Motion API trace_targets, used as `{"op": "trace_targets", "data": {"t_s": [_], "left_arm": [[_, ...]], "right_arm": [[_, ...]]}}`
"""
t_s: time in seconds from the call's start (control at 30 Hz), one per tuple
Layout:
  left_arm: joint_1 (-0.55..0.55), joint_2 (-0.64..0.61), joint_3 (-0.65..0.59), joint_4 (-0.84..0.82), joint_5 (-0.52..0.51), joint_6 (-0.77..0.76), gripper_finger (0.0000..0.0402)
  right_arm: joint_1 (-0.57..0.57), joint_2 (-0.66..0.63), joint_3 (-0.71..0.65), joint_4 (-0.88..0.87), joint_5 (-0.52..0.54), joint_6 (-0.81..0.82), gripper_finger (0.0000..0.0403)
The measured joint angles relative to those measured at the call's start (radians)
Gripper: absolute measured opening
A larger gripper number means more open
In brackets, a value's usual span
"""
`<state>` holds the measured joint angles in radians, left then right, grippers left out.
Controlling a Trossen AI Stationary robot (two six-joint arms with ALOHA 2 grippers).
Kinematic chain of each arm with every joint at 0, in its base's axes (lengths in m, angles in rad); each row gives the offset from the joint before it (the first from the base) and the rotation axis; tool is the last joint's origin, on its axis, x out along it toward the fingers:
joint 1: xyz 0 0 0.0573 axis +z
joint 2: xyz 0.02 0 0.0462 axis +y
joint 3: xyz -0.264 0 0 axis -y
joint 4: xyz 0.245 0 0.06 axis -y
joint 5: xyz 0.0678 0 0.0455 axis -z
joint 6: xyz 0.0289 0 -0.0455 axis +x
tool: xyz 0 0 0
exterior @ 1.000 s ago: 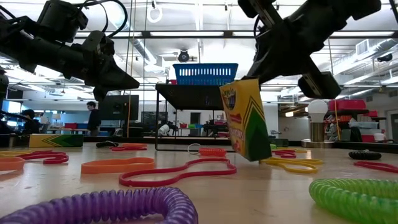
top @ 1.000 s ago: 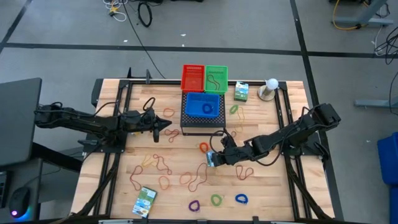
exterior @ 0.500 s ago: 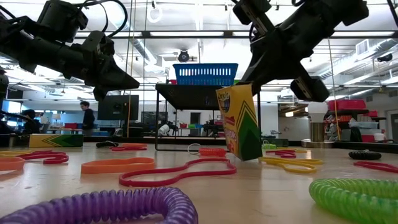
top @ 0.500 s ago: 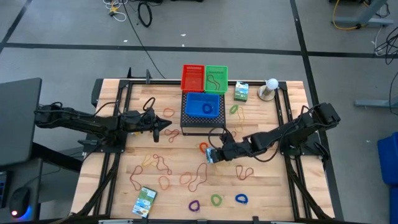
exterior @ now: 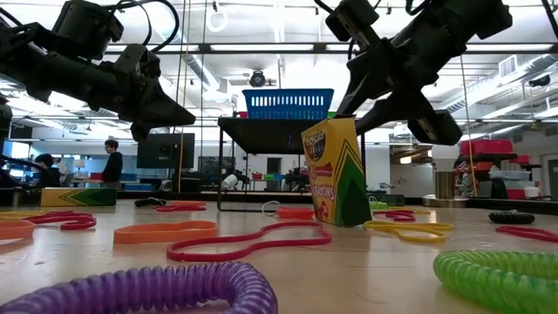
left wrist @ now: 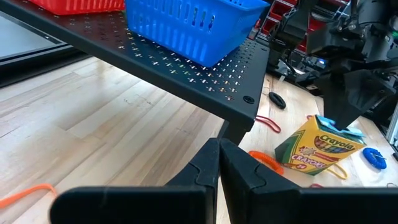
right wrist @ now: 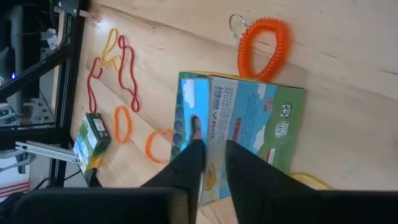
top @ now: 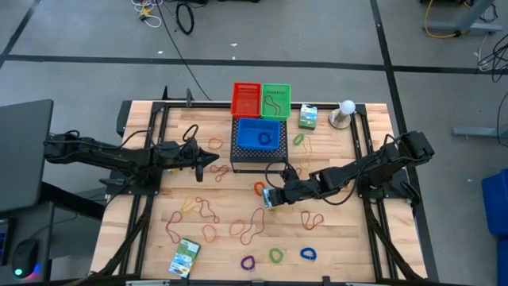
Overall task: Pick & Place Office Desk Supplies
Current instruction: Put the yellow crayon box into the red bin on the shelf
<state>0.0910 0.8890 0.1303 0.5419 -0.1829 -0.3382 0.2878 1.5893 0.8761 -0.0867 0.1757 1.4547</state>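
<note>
wooden table (top: 159, 238), upright crayon box (exterior: 336, 174)

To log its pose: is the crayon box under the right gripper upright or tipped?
Upright: the crayon box stands on its bottom edge on the table.

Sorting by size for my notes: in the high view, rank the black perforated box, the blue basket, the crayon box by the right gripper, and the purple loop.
1. Black perforated box
2. Blue basket
3. Crayon box and purple loop: they look about alike, so no ranking.

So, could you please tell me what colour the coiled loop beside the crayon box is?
Orange; the coiled loop shows best in the right wrist view.
</note>
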Motion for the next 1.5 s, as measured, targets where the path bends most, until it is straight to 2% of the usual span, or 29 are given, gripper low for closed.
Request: {"op": "trace_targets", "data": {"t_s": [0.27,0.5,1.23,1.5], "left_arm": [[0.000,0.000,0.000,0.000,0.000,-0.002,0.0016],[0.000,0.000,0.000,0.000,0.000,-0.002,0.0016],[0.000,0.000,0.000,-0.009,0.000,-0.005,0.0016],[0.000,0.000,0.000,-0.009,0.000,-0.006,0.0016]], "right_arm": [[0.000,0.001,0.000,-0.004,-0.001,-0.004,0.0163],[0.000,0.001,0.000,-0.023,0.000,-0.004,0.0200],[-0.024,-0.026,0.000,-0.105,0.007,-0.039,0.0206],[-0.024,-0.026,0.000,-0.107,0.005,-0.040,0.0230]]}}
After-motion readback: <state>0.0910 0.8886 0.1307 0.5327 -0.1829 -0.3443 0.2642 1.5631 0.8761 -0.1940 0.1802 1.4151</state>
